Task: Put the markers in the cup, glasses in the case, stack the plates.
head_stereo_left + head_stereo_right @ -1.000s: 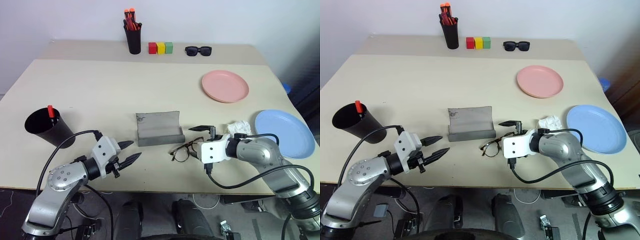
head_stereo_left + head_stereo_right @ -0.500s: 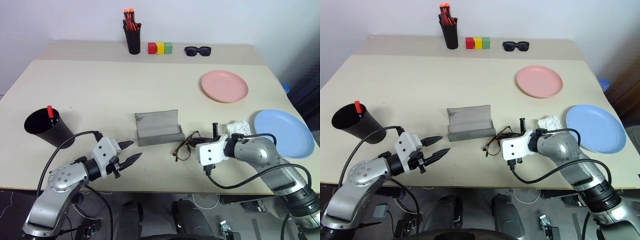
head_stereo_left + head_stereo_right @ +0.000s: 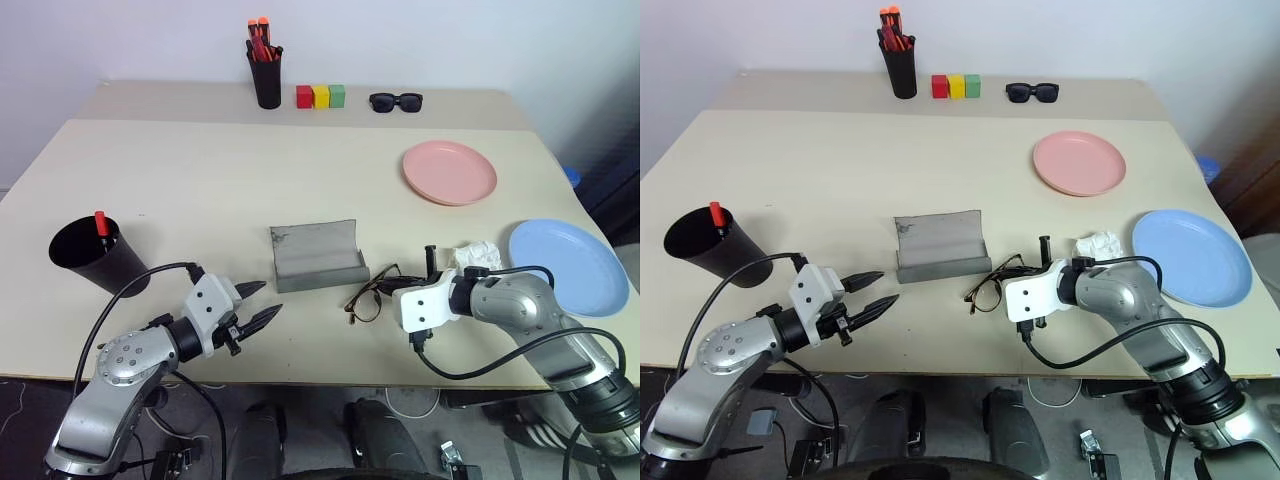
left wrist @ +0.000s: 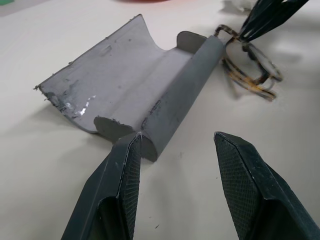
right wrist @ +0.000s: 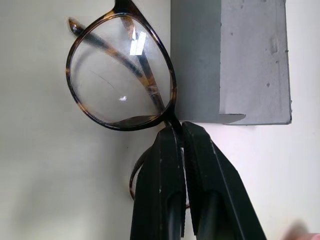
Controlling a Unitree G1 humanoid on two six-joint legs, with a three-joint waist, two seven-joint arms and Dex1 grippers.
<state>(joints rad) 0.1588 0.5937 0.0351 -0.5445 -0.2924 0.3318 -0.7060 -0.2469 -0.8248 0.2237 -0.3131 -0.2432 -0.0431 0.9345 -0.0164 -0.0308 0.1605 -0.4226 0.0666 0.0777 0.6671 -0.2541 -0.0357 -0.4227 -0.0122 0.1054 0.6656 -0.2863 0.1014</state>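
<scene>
The brown-framed glasses [image 3: 370,298] lie just right of the open grey case [image 3: 318,257], near the table's front edge. My right gripper [image 5: 177,131] is shut on their bridge, and one lens shows beyond the fingers [image 4: 267,14]. My left gripper [image 3: 271,298] hovers open and empty a little in front and to the left of the case. The black cup [image 3: 92,256] stands at the front left with a red marker [image 3: 101,224] upright inside. The pink plate [image 3: 450,172] lies at the right, and the blue plate [image 3: 568,266] lies nearer, by the right edge.
A crumpled white wad [image 3: 476,255] lies between my right arm and the blue plate. At the back stand a black pen pot [image 3: 266,78] with orange-tipped pens, three coloured blocks [image 3: 320,96] and black sunglasses [image 3: 397,101].
My right gripper has closed on the glasses' bridge, and the glasses have tipped up and shifted slightly. The left arm has stayed still.
</scene>
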